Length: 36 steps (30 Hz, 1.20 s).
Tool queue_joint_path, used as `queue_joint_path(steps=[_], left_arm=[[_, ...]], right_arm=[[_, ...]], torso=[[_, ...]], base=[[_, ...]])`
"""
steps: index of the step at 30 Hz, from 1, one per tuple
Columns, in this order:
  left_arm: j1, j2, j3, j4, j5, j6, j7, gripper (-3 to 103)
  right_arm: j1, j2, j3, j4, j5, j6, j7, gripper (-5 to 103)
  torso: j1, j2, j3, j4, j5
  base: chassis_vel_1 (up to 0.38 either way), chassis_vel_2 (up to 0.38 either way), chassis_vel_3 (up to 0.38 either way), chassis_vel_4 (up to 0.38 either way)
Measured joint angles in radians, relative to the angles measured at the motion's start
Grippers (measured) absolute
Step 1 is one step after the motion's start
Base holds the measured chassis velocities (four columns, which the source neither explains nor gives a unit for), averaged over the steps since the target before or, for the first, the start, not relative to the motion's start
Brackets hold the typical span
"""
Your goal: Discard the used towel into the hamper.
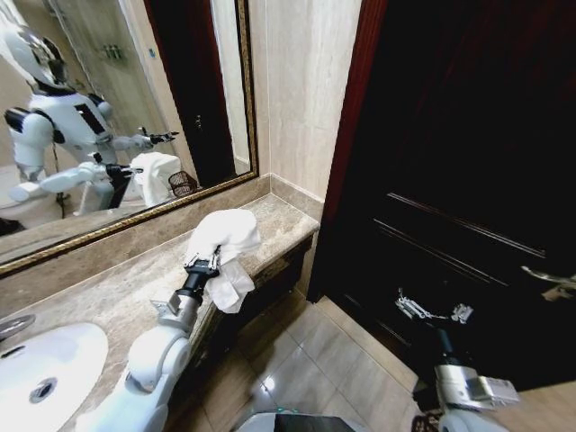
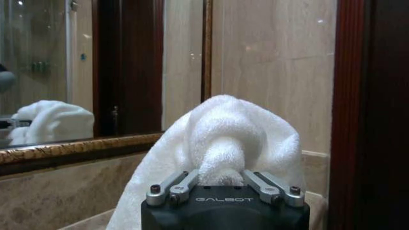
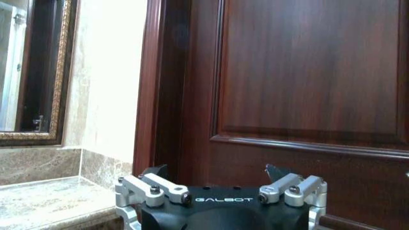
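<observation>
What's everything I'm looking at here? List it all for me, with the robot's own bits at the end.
towel: one, white, held up over the counter's far end
counter: one, beige marble, along the mirror wall
sink: one, white, set in the counter's near end
mirror: one, gold-framed, above the counter; it reflects the robot, the towel and a small dark basket
door: one, dark wood, right of the counter
left gripper: fingers shut on the towel
right gripper: fingers open, before the door
</observation>
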State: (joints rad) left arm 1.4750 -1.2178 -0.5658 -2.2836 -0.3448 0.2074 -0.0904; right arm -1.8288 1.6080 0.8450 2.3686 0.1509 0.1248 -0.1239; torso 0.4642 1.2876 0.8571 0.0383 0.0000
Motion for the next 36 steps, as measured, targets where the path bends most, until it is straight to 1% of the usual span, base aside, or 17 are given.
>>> queue_joint_path(steps=[11,23,36], left_arm=[[0.01,-0.013,0.039,-0.003,0.022,0.007,-0.002,15],[0.048,-0.025,0.038,-0.006,0.044,-0.027,0.016,15],[0.056,-0.033,0.043,-0.001,0.056,-0.053,0.025,15]], right_arm=[[-0.014,0.0,-0.008,-0.01,0.003,0.034,-0.012,100],[-0.031,0.0,-0.007,-0.004,0.006,0.057,-0.015,100],[-0.033,0.0,-0.005,-0.008,0.009,0.065,-0.015,100]], torso=[[0.0,0.0,0.0,0.0,0.0],[0.0,0.0,0.0,0.0,0.0],[0.0,0.0,0.0,0.0001,-0.0001]], base=[[0.057,-0.053,-0.052,0.059],[0.074,-0.075,-0.071,0.075],[0.097,-0.111,-0.097,0.114]])
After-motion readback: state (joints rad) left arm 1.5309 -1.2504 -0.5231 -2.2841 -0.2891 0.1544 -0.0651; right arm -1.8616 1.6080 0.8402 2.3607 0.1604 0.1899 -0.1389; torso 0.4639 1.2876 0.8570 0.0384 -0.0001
